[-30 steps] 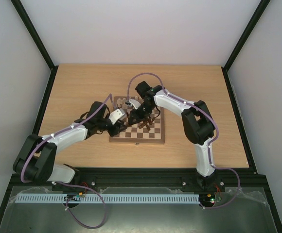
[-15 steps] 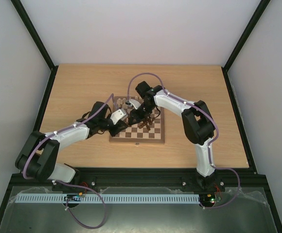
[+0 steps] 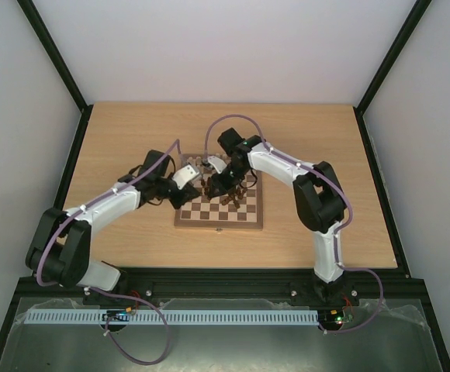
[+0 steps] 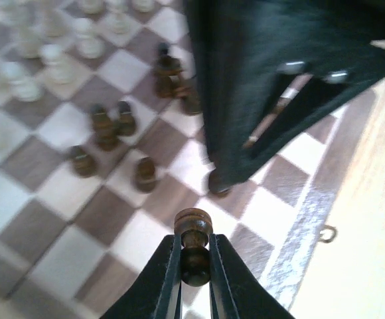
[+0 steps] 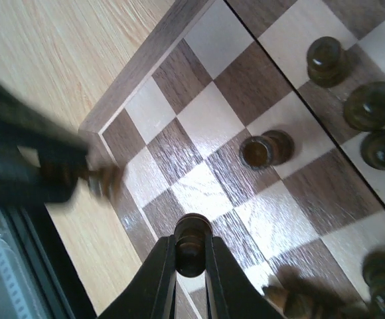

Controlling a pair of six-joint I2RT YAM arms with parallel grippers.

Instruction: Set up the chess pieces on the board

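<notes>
Both grippers are clenched on upright dark pieces (image 4: 194,229) over the board (image 4: 275,216), my left gripper (image 4: 194,256) nearer its border than my right gripper (image 5: 191,256)

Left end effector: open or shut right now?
Shut on a dark brown turned wooden chess piece: fingers of the left end effector pinch its neck.

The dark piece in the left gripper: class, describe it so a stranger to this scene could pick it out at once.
Start at the chessboard, then find the left gripper over its left side. The dark brown piece with a knobbed top is pinched between its black fingers; the nearby dark pieces sit free on squares.
</notes>
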